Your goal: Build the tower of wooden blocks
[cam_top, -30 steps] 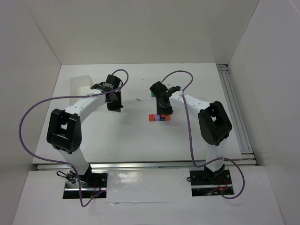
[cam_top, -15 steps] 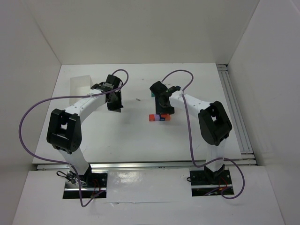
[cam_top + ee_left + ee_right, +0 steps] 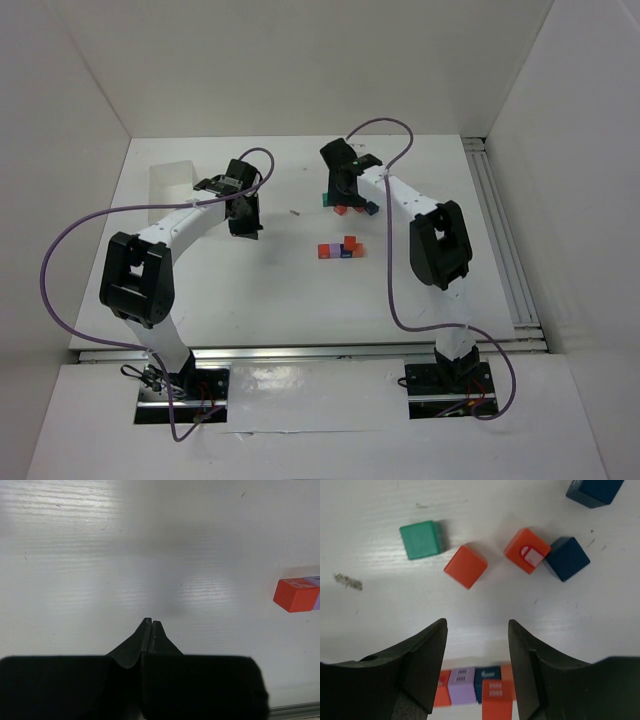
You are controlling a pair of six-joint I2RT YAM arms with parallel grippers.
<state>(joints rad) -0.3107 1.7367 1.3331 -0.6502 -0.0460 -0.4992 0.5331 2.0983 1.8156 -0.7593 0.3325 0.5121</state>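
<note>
Right wrist view has my right claw (image 3: 477, 630) released, both fingers spread wide with nothing between them, hanging over bare desk (image 3: 365, 615) just beyond the tower (image 3: 480, 686); the tower lies at the near edge of that view, a flat row of orange, purple, dark blue and orange cubes touching side by side; one more orange cube (image 3: 496, 698) sits on the row toward its right end. Past the tower, on the far side of my claw, five loose wood blocks lie on the desk: a teal block (image 3: 421, 540) furthest left; a plain orange block (image 3: 465, 566) near it; an orange block with a white sticker (image 3: 527, 550) touching a dark blue block (image 3: 566, 558) at one corner; a second dark blue block (image 3: 594, 490) further off, cut by the frame edge. My left claw (image 3: 150, 625) is clenched on nothing, tips pressed together above the desk, well left of the tower, whose orange end cube (image 3: 295, 594) shows at the right edge of the left wrist view; a white tray (image 3: 170, 182) stands further left of the tower, beyond that claw.
</note>
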